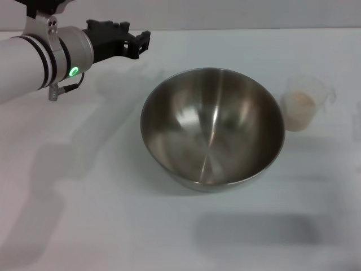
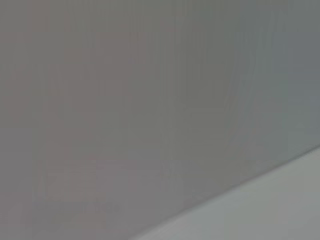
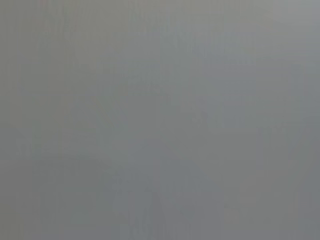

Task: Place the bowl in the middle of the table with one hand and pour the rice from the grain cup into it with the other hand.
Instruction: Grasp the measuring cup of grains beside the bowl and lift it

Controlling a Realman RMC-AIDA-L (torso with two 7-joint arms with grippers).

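Observation:
The bowl [image 1: 212, 129] stands upright and empty near the middle of the table [image 1: 84, 220]. The grain cup [image 1: 306, 103] stands just to the right of the bowl, apart from it, with the rice [image 1: 299, 108] inside. My left gripper [image 1: 135, 40] hangs above the table at the far left, up and to the left of the bowl, open and holding nothing. My right gripper is out of view. The left wrist view shows only a grey wall and a strip of the table [image 2: 280, 205]. The right wrist view shows only plain grey.
The far edge of the table [image 1: 237, 29] runs along the back, with a grey wall behind it. A soft shadow [image 1: 254, 230] lies on the table in front of the bowl.

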